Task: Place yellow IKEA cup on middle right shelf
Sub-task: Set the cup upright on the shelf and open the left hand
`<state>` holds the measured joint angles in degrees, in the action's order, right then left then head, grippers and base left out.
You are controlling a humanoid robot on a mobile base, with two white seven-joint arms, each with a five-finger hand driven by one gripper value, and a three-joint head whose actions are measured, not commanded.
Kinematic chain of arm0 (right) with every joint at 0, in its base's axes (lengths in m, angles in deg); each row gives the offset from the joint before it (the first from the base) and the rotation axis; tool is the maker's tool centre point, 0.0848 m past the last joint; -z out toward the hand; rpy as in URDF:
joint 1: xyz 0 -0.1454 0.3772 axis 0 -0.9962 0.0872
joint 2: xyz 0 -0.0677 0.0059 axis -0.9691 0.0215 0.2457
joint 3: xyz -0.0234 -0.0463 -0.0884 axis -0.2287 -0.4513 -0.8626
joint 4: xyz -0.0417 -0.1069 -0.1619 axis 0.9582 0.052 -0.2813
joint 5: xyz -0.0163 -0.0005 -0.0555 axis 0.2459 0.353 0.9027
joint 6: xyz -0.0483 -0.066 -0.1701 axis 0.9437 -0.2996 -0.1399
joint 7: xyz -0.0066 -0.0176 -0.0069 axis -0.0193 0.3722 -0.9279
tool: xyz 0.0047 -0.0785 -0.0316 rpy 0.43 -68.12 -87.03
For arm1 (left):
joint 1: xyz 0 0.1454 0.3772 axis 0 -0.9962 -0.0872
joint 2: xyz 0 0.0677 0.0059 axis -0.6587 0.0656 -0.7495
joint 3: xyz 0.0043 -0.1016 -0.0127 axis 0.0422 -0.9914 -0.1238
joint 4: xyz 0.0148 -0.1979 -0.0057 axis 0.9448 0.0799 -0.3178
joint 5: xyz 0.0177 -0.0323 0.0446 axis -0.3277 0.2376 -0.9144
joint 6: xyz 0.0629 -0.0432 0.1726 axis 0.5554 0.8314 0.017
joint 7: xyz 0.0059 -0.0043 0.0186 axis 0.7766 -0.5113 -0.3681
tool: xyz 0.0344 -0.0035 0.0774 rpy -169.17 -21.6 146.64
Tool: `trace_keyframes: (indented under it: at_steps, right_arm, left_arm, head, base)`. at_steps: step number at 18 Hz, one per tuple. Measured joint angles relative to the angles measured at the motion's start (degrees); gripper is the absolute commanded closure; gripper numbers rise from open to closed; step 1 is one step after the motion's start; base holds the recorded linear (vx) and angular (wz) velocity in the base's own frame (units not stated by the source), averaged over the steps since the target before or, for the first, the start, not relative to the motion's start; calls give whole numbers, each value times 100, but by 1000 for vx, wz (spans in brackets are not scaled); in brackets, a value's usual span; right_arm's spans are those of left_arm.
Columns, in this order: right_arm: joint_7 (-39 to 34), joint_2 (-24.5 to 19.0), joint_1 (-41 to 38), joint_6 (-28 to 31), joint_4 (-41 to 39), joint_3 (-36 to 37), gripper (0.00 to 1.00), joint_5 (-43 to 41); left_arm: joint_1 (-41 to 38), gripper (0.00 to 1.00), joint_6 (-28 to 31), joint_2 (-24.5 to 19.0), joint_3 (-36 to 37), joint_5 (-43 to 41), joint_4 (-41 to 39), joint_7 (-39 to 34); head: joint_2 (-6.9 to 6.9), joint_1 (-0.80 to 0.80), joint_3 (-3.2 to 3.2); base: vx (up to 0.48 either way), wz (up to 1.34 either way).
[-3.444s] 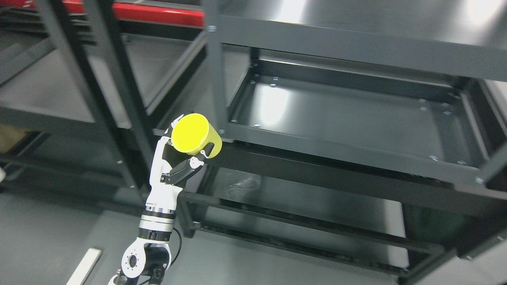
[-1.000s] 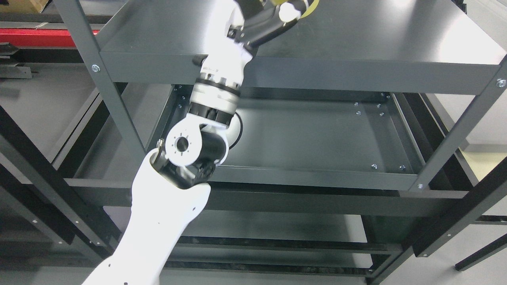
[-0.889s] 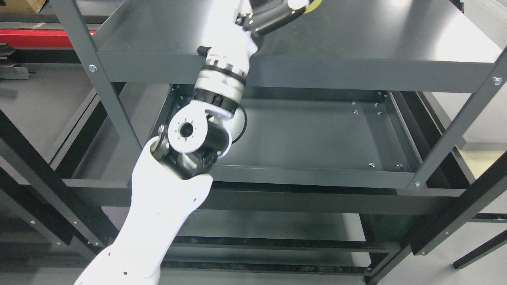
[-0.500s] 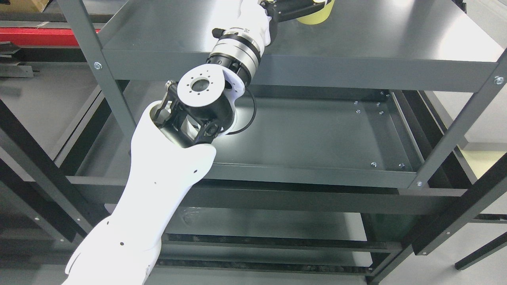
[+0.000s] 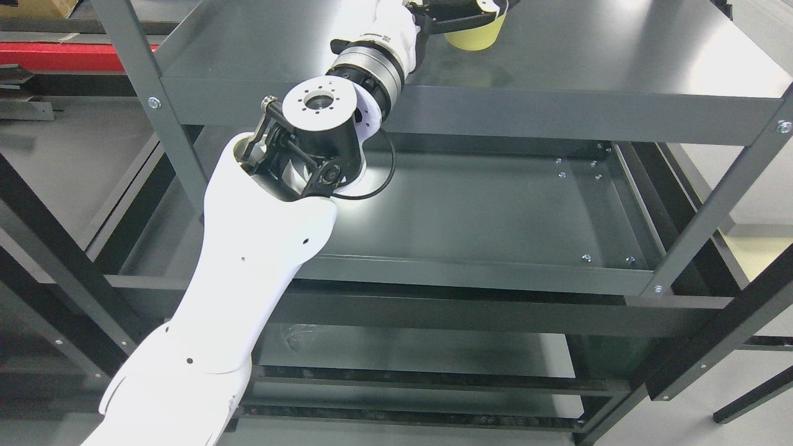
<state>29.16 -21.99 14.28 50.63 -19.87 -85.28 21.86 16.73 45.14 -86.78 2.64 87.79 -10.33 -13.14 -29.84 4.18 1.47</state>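
Note:
The yellow cup point(image 5: 472, 38) is at the very top edge of the head view, over the upper dark shelf point(image 5: 595, 62); only its lower part shows, and its base looks at or just above the shelf surface. My left hand point(image 5: 455, 15) reaches up from the lower left with its dark fingers opening around the cup to let it go; most of the hand is cut off by the frame's top edge. The white forearm point(image 5: 248, 248) and wrist joint point(image 5: 319, 121) cross in front of the shelf's front rail. My right arm is out of view.
The dark metal rack has a lower tray shelf point(image 5: 495, 210) under the upper one, and another level point(image 5: 433, 353) below that. Grey uprights point(image 5: 718, 204) stand at the right and at the left point(image 5: 155, 105). A second rack point(image 5: 68, 155) is at the left.
The left arm has pushed a little further over the upper shelf and the cup has come lower, toward the shelf surface. Since 3.4 s ago, the cup was lifted from beside the rack.

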Motion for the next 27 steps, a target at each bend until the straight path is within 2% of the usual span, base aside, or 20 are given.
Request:
trace_keyframes:
  at_steps: [4,10,13,22,27]
  right_arm:
    - [1,0,0,0,0,0,1,0]
    - [1,0,0,0,0,0,1,0]
    - [2,0,0,0,0,0,1,0]
    - [3,0,1,0,0,0,1,0]
    - [4,0,-2,0,0,0,1,0]
  left_arm:
    - [28,2,42,0,-9,-26,90,25]
    - [23,1,74,0,-37,-44,52,47]
    - [-38,1,-139,0,-99,-50,-41,48]
    - [-346,1,-1562,0,-369,-133,-317,123]
    - [-713,1,-2434,-48,-447,-164,-537,964]
  head:
    - [0,0,0]
    - [0,0,0]
    - [0,0,0]
    - [0,0,0]
    - [0,0,0]
  base:
    - [0,0]
    - [1,-6]
    - [-3,15]
    - [-27,69]
    - [-82,77]
